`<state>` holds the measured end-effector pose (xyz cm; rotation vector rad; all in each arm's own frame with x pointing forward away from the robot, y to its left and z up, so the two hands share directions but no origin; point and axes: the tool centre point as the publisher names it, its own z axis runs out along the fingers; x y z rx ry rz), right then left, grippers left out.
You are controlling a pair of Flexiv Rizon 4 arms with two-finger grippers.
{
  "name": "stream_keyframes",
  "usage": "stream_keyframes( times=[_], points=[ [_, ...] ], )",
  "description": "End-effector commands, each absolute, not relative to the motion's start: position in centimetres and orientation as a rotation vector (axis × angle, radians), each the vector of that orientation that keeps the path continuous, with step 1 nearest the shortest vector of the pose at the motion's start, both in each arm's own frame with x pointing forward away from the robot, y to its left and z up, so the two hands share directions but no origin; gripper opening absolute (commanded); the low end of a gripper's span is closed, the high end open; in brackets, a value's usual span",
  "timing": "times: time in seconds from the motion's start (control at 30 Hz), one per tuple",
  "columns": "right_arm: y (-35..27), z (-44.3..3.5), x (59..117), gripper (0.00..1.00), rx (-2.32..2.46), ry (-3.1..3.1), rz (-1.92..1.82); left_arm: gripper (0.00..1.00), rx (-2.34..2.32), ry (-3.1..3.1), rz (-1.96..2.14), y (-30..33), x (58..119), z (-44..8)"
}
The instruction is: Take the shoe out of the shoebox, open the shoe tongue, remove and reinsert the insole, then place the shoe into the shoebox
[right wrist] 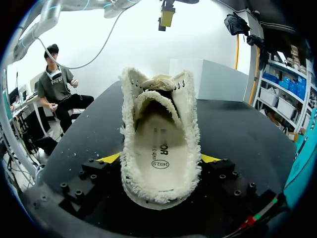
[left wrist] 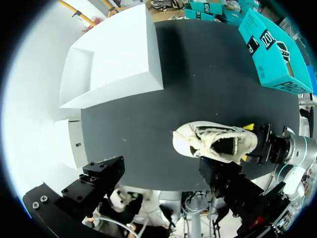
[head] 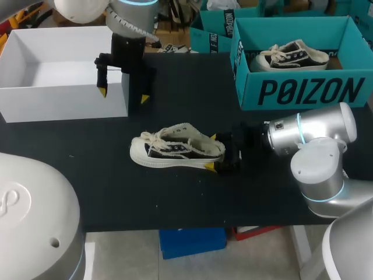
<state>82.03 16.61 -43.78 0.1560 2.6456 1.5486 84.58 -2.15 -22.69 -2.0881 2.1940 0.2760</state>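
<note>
Shoe held by its heel on the black table.
The right gripper clasps the heel from both sides (black canvas, cream sole, frayed cream rim, insole inside); farther back, the left gripper hangs wide apart at the white box wall.

On desk centre: shoe, right pincer at heel; box far left; shoebox far right, second shoe inside.
</note>
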Motion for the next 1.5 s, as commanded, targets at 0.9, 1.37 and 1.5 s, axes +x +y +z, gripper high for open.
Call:
stream_keyframes(
  times=[0.9, 1.37, 1.5],
  points=[
    [16.9, -44.0, 82.0, 0.00, 0.159, 2.647, 1.545, 1.00, -1.895, 2.230, 0.441, -15.1, 81.0, -30.4],
    [16.9, -44.0, 82.0, 0.00, 0.159, 2.647, 1.545, 1.00, -1.904, 2.212, 0.491, -17.2, 81.3, -34.5],
    [16.9, -44.0, 82.0, 0.00, 0.159, 2.647, 1.545, 1.00, -1.906, 2.201, 0.486, -16.9, 81.6, -35.5]
  ],
)
